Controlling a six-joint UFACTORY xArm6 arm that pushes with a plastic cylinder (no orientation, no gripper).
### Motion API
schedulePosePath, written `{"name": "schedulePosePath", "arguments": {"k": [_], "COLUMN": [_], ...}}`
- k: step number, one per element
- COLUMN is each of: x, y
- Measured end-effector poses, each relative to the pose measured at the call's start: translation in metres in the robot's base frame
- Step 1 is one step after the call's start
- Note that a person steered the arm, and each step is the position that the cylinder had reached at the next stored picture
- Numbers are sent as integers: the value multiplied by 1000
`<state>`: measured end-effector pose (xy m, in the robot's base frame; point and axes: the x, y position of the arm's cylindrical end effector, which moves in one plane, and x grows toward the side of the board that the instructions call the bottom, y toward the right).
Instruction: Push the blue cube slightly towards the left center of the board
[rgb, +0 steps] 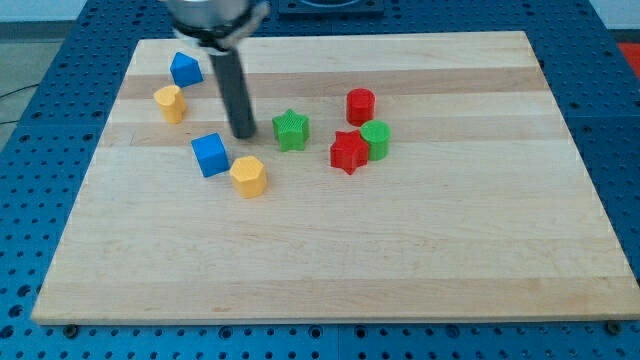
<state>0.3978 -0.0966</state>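
The blue cube (210, 155) lies left of the board's middle, with a yellow block (248, 176) touching its lower right corner. My tip (243, 135) stands just to the upper right of the blue cube, a small gap apart. A second blue block (185, 69) lies near the view's top left. The rod rises from the tip towards the top of the view.
A yellow block (170, 103) lies below the upper blue block. A green star (291, 130) sits right of my tip. A red cylinder (360, 105), a green cylinder (376, 140) and a red star (348, 152) cluster further right on the wooden board (400, 260).
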Motion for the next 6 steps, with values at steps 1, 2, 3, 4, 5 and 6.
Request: {"name": "schedulePosePath", "arguments": {"k": [1, 2, 3, 4, 5, 6], "x": [36, 38, 36, 16, 8, 24], "y": [3, -19, -52, -80, -87, -28]}}
